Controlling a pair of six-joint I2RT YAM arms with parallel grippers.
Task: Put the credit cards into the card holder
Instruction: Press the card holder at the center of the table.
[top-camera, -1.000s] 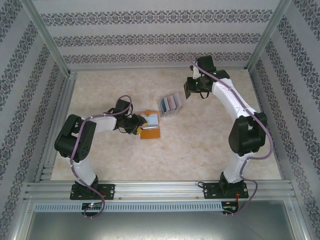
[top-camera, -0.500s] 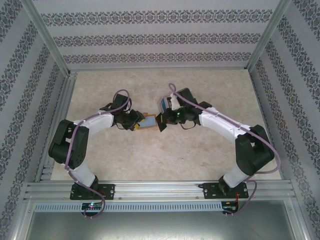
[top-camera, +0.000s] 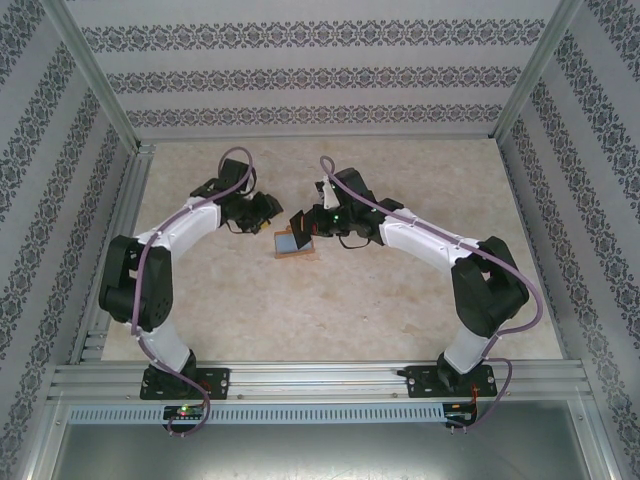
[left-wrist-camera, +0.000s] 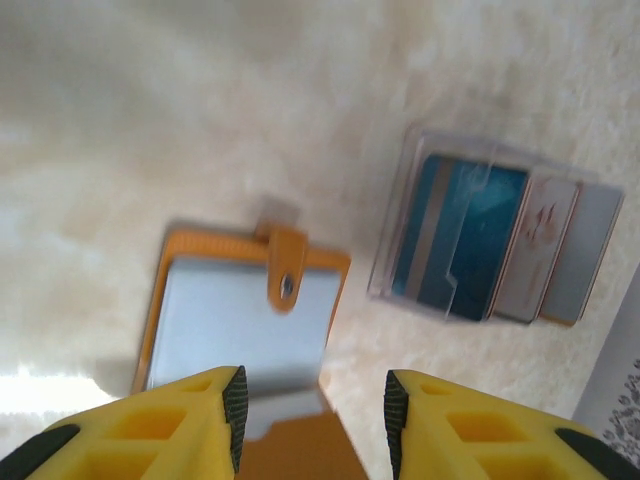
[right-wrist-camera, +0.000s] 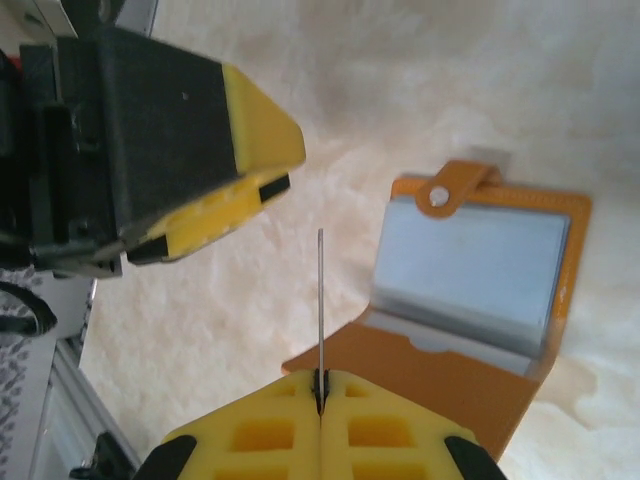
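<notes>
Top external, left side first. The left gripper (top-camera: 263, 209) has pulled back from the card holder (top-camera: 293, 243), which it was touching a second ago. It now hangs up and to the left of it, apart from it. Left wrist view: its yellow fingers (left-wrist-camera: 200, 415) are spread with nothing between them.

Centre: the card holder lies open on the table (top-camera: 400, 300), roughly where it was a second ago. Its pale bluish pocket panel faces up, the snap tab shows at its far edge and the orange cover is folded out beside it. With the left arm off it, it looks to be staying open on its own.

Right of centre: the right gripper (top-camera: 302, 224) has swung in from the far right of the table and now sits just over the holder's far corner. Right wrist view: its pads are pressed together on a single card (right-wrist-camera: 320, 290), seen edge-on as a thin line standing up out of the grip. The holder's pockets are just beyond it.

Further right, in the left wrist view: the remaining credit cards (left-wrist-camera: 495, 240) are fanned in a clear case (left-wrist-camera: 392, 262) just beside the holder.

My reading: the pick is done and insertion comes next. The held card is not yet in a pocket. Nothing pins the holder, so I expect it may slide when the card edge pushes in.
</notes>
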